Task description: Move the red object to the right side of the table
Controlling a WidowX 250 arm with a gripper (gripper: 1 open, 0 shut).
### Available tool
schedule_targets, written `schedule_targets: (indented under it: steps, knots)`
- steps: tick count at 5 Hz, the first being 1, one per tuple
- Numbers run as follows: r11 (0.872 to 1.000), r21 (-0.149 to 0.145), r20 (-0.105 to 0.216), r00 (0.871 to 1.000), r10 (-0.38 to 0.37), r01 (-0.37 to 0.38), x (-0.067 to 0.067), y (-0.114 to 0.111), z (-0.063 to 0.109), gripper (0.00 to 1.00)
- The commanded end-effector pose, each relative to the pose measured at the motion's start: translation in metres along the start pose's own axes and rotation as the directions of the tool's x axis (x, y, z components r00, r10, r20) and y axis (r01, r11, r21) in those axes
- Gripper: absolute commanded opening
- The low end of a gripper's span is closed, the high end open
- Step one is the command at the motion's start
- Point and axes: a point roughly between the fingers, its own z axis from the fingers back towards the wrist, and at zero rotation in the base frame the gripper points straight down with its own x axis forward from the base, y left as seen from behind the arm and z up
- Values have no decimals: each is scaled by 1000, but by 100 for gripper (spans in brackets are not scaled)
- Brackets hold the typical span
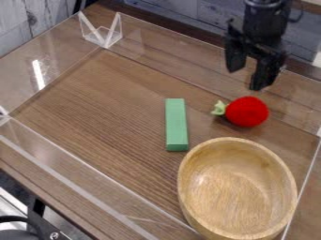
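Observation:
The red object (249,111), a small round soft fruit with a green leafy stem on its left, lies free on the dark wood-grain table (107,103) near the right wall. My gripper (252,73) hangs above and slightly behind it, pointing straight down. Its two black fingers are spread apart with nothing between them, clear of the fruit.
A green rectangular block (177,125) lies left of the fruit. A round light wooden bowl (238,192) stands at the front right. Low clear acrylic walls (56,155) edge the table, with a clear bracket (101,31) at the back left corner.

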Motion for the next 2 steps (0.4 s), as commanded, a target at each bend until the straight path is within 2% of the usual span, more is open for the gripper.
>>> schedule_targets:
  steps: [1, 2]
  knots:
    - [998, 42, 114, 992, -52, 47, 8, 17, 48, 100]
    - [998, 54, 140, 989, -48, 40, -2, 31, 57, 100]
